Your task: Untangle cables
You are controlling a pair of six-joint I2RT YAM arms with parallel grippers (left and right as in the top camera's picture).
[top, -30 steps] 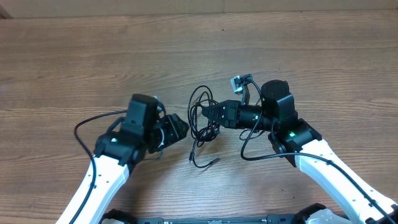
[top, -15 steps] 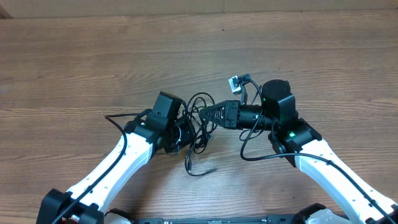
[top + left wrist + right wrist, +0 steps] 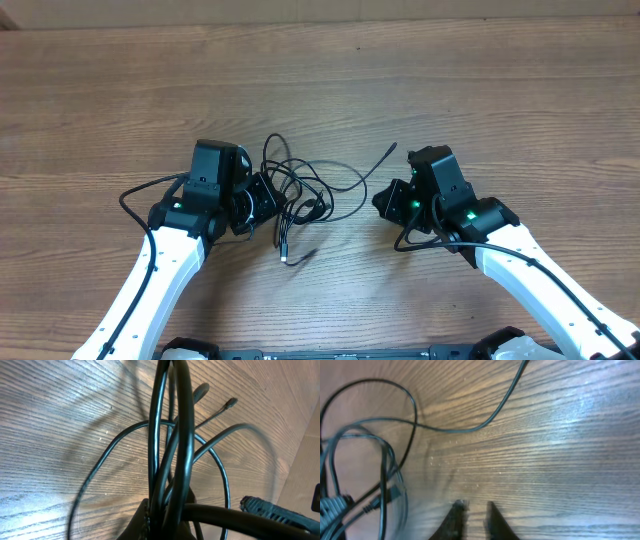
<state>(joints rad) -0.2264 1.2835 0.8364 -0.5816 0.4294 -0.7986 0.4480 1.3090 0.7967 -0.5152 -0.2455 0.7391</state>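
The cables (image 3: 303, 207) are hanging bunched above the table (image 3: 480, 90), the left gripper (image 3: 262, 200) clamping several strands. The right gripper (image 3: 472, 512) is hovering near them, fingers slightly apart, empty. Advisable: seize one free strand only, drawing it away slowly.

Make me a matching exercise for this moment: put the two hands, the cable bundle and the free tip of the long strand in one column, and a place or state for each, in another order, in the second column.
Column one
1. left hand
2. right hand
3. cable bundle
4. free tip of the long strand

Column two
A. hangs between the two hands
B. holds nothing, apart from the bundle
C. is just beyond the right hand, seen from overhead
D. closed on the bundle

Pairs: 1-D, 2-B, 3-A, 4-C
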